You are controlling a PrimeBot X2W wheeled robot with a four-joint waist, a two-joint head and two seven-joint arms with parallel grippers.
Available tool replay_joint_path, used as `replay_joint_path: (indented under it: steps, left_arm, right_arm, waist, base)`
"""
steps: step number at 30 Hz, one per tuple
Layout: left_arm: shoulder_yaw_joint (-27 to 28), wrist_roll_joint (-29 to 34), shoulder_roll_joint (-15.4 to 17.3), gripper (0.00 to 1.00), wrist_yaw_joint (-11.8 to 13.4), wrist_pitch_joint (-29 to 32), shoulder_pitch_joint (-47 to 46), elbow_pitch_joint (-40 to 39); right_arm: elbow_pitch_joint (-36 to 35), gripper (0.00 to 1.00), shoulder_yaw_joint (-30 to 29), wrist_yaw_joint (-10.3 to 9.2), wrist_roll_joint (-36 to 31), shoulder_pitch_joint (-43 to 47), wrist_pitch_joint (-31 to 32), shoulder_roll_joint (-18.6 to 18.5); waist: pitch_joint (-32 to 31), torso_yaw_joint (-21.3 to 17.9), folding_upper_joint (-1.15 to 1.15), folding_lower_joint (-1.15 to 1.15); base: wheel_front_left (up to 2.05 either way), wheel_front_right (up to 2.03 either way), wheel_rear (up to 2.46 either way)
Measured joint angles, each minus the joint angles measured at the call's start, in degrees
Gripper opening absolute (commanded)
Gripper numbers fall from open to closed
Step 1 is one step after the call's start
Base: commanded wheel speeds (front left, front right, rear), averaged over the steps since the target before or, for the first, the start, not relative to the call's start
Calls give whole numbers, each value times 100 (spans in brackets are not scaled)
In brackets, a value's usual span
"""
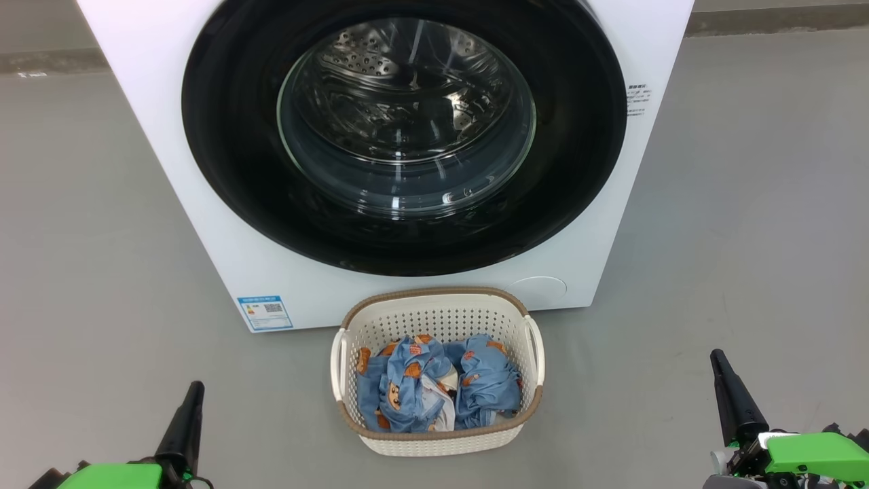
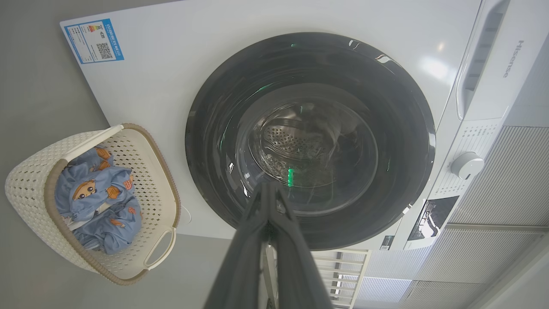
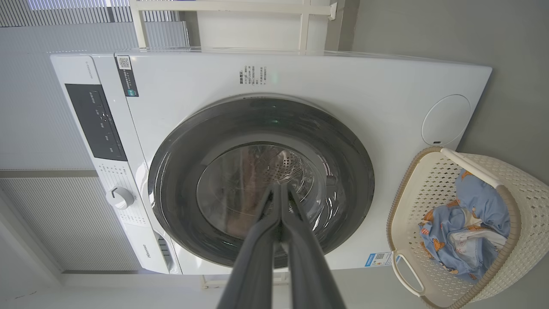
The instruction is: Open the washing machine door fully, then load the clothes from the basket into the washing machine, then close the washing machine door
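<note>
The white washing machine (image 1: 170,136) stands straight ahead, its round black door (image 1: 231,149) flat against the front, and the steel drum shows through the porthole. In front of it on the floor sits the cream basket (image 1: 434,440) holding the light blue clothes (image 1: 434,390) with orange-brown figures. My left gripper (image 1: 193,390) is shut at the lower left, well left of the basket. My right gripper (image 1: 717,360) is shut at the lower right, equally far from it. Each wrist view looks along pressed-together fingers (image 2: 268,191) (image 3: 281,191) toward the door (image 2: 407,141) (image 3: 180,171), with the basket (image 2: 25,189) (image 3: 527,193) off to one side.
Grey floor (image 1: 88,272) spreads on both sides of the machine and basket. A blue label (image 1: 265,312) marks the machine's lower left corner, a round flap (image 1: 540,288) its lower right. The control panel with a knob (image 3: 120,197) runs along the machine's top.
</note>
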Motion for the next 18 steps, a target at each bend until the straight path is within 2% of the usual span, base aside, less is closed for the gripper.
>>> replay_joint_path:
  steps: [18]
  left_arm:
    - [5, 1, -1, 0, 0, 0, -1, 0]
  right_arm:
    - [1, 0, -3, 0, 0, 0, 1, 2]
  waist:
    - [0, 0, 0, 0]
  base:
    - [0, 0, 0]
